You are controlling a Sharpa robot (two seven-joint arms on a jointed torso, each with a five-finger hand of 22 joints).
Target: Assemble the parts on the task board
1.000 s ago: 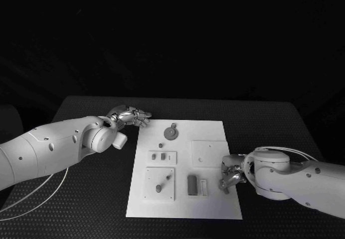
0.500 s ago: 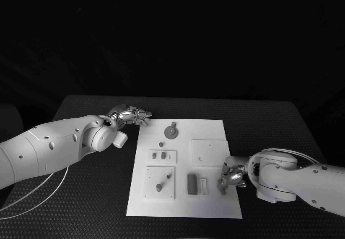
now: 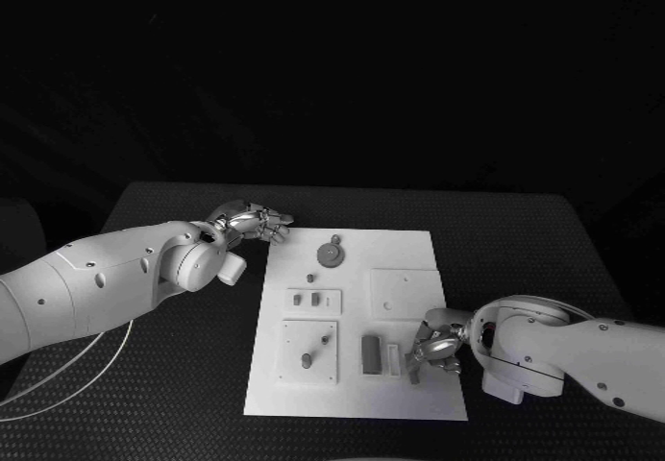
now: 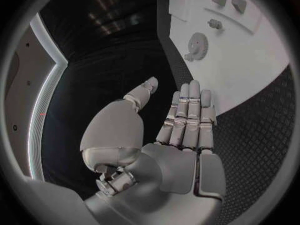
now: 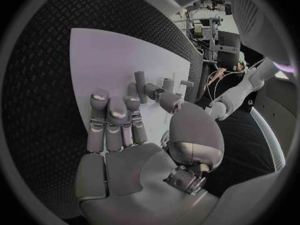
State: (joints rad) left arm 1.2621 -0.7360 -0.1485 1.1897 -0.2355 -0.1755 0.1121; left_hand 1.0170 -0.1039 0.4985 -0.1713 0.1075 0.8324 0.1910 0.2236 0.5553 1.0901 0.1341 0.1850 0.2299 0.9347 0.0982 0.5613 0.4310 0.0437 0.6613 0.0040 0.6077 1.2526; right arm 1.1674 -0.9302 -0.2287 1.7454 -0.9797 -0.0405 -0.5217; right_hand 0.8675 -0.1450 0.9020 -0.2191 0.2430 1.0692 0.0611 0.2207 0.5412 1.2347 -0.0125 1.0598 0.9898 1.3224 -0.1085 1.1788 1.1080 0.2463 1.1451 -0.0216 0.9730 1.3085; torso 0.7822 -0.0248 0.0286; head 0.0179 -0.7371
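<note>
Right hand (image 3: 435, 348) nearly closed, gripping a small dark part, just beside the dark upright part (image 3: 372, 353) on the task board (image 3: 416, 252).

Left hand (image 3: 250, 225) open, idle.

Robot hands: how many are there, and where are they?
2. The left robot hand is off the task board's far left corner, holding nothing. The right robot hand is over the board's near right part, by the small parts there.

The white task board (image 3: 409, 252) lies flat between my hands, small grey parts on it: a round gear (image 3: 330, 254) near my left hand (image 3: 251, 224), an upright block (image 3: 372, 353) beside my right hand (image 3: 433, 348).
</note>
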